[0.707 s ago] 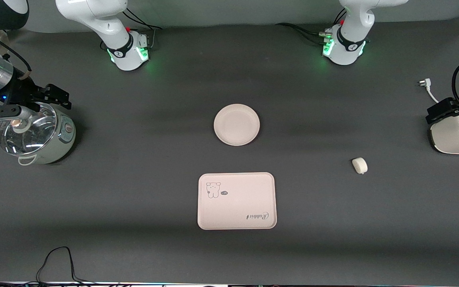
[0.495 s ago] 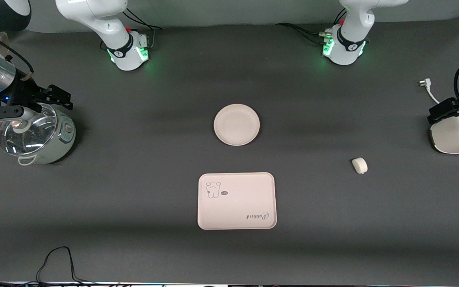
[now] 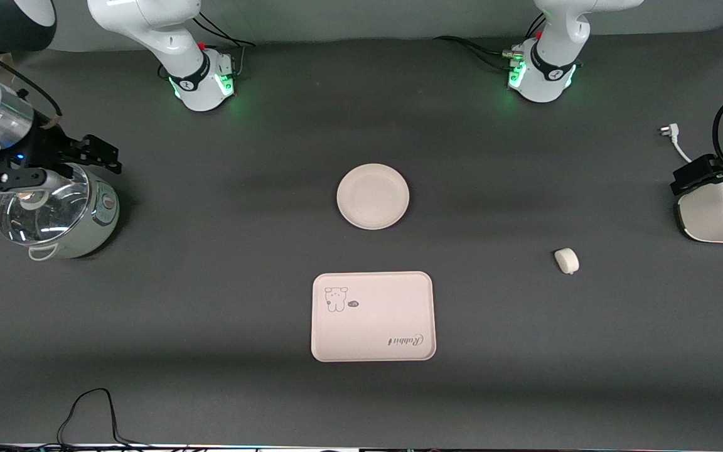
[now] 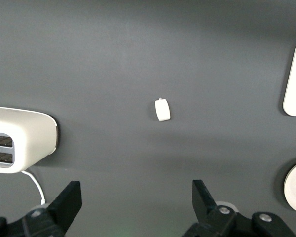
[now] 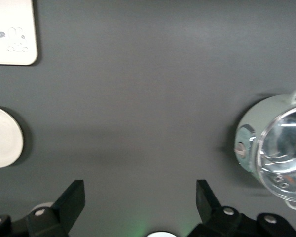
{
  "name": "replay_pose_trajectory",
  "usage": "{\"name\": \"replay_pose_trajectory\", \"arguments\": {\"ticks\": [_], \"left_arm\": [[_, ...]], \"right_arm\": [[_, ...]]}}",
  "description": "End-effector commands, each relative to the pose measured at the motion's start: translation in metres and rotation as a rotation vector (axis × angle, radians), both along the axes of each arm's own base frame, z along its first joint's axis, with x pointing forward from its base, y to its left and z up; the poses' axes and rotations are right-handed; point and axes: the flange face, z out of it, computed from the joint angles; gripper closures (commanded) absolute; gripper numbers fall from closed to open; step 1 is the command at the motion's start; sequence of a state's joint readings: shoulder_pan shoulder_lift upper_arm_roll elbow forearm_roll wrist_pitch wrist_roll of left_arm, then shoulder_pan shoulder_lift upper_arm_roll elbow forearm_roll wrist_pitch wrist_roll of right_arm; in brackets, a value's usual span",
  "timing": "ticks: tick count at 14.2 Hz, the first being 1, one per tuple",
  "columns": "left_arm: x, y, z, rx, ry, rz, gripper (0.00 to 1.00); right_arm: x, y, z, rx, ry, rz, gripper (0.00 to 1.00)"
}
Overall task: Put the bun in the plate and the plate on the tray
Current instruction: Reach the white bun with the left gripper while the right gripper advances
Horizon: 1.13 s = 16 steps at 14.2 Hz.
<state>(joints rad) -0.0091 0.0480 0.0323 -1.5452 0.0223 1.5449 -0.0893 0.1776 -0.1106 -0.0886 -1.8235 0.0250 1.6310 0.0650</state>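
with the bun (image 3: 567, 260) lying loose on the counter (image 3: 524, 351) toward the left arm's end, well apart from the plate (image 3: 373, 196) and tray (image 3: 373, 316), and both the left gripper (image 4: 135, 202) and right gripper (image 5: 140, 200) holding jaws spread wide and empty, a squeeze off the middle could roll the smooth bun away.

A robotics lab is showing here: two white arm bases (image 3: 201, 78) with glowing green lights are standing bolted along a dark padded tabletop (image 3: 211, 263), cables (image 3: 88, 408) are trailing over it, and kitchen props, a small cooker (image 3: 60, 213) and a toaster (image 3: 722, 213), are sitting at its ends.
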Motion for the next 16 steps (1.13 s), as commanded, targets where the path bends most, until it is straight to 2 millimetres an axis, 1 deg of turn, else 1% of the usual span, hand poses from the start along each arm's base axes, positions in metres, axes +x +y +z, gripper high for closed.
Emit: {"name": "replay_pose_trajectory", "arguments": {"ticks": [1, 2, 3, 4, 5, 6, 7, 8, 9, 10, 11, 12, 13, 15, 16], "left_arm": [[0.002, -0.005, -0.015, -0.009, 0.031, -0.023, 0.0], [0.005, -0.009, -0.02, -0.01, 0.038, -0.029, 0.0], [0.01, -0.012, -0.029, -0.02, 0.051, -0.032, 0.0], [0.016, -0.018, -0.038, -0.046, 0.055, -0.036, 0.0], [0.025, -0.02, -0.051, -0.073, 0.055, -0.03, 0.0], [0.036, -0.024, -0.071, -0.099, 0.063, -0.025, 0.0], [0.047, -0.029, -0.098, -0.12, 0.084, -0.021, 0.0], [0.055, -0.028, -0.131, -0.141, 0.108, -0.009, 0.0], [0.057, -0.022, -0.163, -0.144, 0.119, 0.008, 0.0], [0.052, -0.017, -0.193, -0.139, 0.119, 0.022, 0.0], [0.045, -0.012, -0.222, -0.126, 0.111, 0.032, 0.0], [0.037, -0.004, -0.244, -0.121, 0.109, 0.05, 0.0], [0.03, 0.006, -0.264, -0.116, 0.113, 0.069, 0.0], [0.018, 0.008, -0.293, -0.095, 0.123, 0.066, 0.0], [0.014, 0.009, -0.307, -0.087, 0.122, 0.067, 0.0]], "right_arm": [[0.013, 0.046, -0.027, 0.011, 0.006, -0.014, 0.0], [0.015, 0.065, -0.035, 0.026, 0.004, 0.012, 0.0], [0.018, 0.076, -0.042, 0.051, 0.012, 0.018, 0.0], [0.021, 0.08, -0.048, 0.07, 0.013, 0.012, 0.0], [0.023, 0.086, -0.059, 0.077, 0.02, -0.009, 0.0], [0.024, 0.1, -0.071, 0.083, 0.01, -0.038, 0.0], [0.018, 0.128, -0.086, 0.083, 0.001, -0.023, 0.0], [0.015, 0.143, -0.096, 0.087, -0.021, -0.032, 0.0], [0.015, 0.154, -0.105, 0.087, -0.021, -0.044, 0.0], [0.014, 0.162, -0.111, 0.086, -0.013, -0.036, 0.0], [0.015, 0.164, -0.116, 0.086, -0.012, -0.034, 0.0], [0.016, 0.165, -0.119, 0.087, -0.012, -0.032, 0.0], [0.017, 0.167, -0.125, 0.085, -0.002, -0.03, 0.0], [0.017, 0.177, -0.133, 0.088, -0.001, -0.014, 0.0], [0.019, 0.178, -0.139, 0.088, 0.001, -0.016, 0.0]]}}
